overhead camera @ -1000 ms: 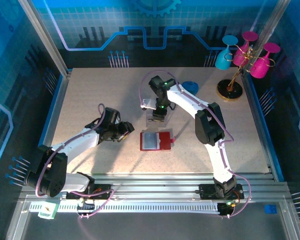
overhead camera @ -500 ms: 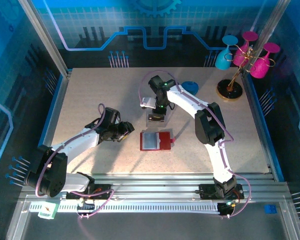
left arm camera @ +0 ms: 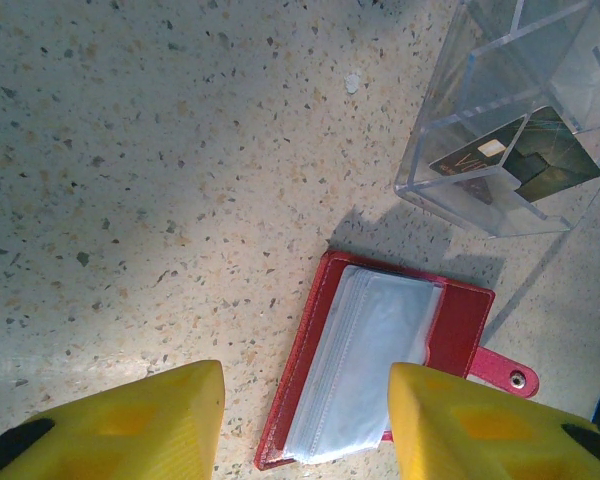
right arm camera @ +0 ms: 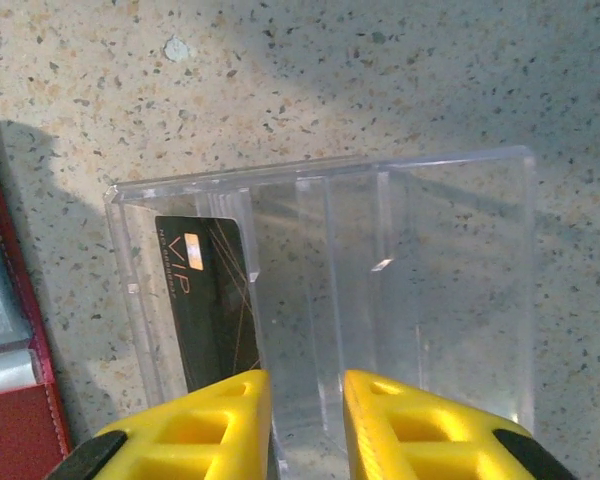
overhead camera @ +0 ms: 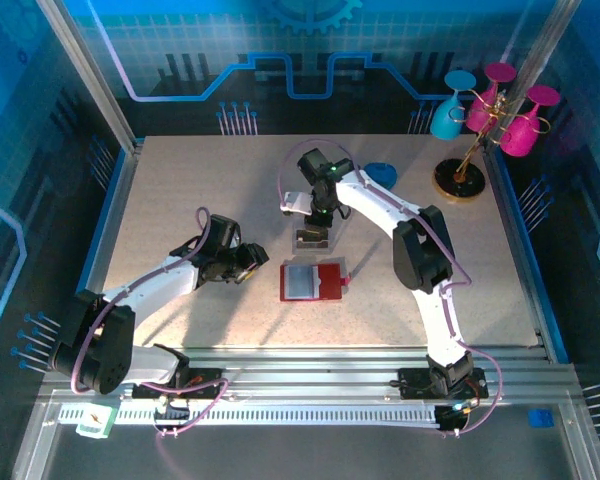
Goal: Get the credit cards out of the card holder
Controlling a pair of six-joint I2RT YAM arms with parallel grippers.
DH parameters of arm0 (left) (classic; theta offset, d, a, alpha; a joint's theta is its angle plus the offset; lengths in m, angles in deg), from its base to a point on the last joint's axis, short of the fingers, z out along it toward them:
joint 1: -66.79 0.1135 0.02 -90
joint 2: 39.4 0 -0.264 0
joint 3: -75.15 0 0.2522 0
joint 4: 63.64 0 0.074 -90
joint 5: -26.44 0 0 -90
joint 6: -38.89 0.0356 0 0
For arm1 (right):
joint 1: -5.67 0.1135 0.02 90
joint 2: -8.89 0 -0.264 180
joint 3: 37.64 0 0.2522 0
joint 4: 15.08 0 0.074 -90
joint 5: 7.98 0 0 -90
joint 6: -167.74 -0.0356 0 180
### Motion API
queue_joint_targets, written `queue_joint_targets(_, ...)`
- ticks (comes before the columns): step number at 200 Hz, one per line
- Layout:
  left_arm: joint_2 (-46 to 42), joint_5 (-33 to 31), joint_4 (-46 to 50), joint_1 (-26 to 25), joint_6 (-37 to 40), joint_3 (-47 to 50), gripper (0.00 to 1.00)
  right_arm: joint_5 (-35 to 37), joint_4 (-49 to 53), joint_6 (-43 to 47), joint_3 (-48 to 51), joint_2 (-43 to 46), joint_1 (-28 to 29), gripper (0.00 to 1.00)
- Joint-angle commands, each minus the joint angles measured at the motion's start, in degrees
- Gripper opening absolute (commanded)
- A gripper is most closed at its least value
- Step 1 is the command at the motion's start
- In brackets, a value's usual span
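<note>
- Left gripper (overhead camera: 248, 262) (left arm camera: 305, 375): held low over the table (overhead camera: 180, 190), just left of the card holder. Its yellow fingers (left arm camera: 130, 425) stand apart with nothing between them.
- Card holder (overhead camera: 315, 281) (left arm camera: 462, 318) (right arm camera: 20, 440): a red wallet lying flat and open near the table's middle. The grey see-through pockets are on its left half. A red tab with a press stud (left arm camera: 518, 378) sticks out on the right. No writing can be read on it, and I cannot tell whether the pockets still hold cards.
- Clear tray (overhead camera: 313, 238) (left arm camera: 500, 215) (right arm camera: 430, 250): sits just beyond the card holder, close to it but not touching. Upright partitions divide it into compartments.
- Dark card (left arm camera: 500, 160) (right arm camera: 205, 300): lies inside the tray, in the end compartment on the wallet's side. It has a gold chip and the lettering "VIP". A smaller line of print beside that is too fine to read.
- Right gripper (overhead camera: 316, 218) (right arm camera: 302, 385): poised directly over the tray. Its fingers are drawn close with only a narrow slot between them. I cannot tell whether they pinch a partition.
- White speck (left arm camera: 352, 83) (right arm camera: 177, 47): on the bare table beside the tray.
- Blue disc (overhead camera: 380, 172): lies flat further back.
- Rack (overhead camera: 467, 150): stands at the far right corner, carrying pink and blue goblets (overhead camera: 500, 80).
</note>
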Motion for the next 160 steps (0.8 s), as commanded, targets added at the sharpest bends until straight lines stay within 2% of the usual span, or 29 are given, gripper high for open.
queue_joint_targets(1, -0.8, 0.9, -0.4, 0.5, -0.2, 0.4, 0.47, 1.1, -1.7, 0.0, 1.3, 2.1, 0.5, 0.26)
queue_joint_targets(90, -0.6, 1.2, 0.2, 0.5, 0.2, 0.0, 0.48, 2.0, -4.5, 0.2, 5.0, 1.0, 0.7, 0.29)
queue_joint_targets(160, 1.1, 2.9, -0.3, 0.4, 0.8, -1.1, 0.48, 2.0, -6.2, -1.1, 5.8, 5.4, 1.0, 0.33)
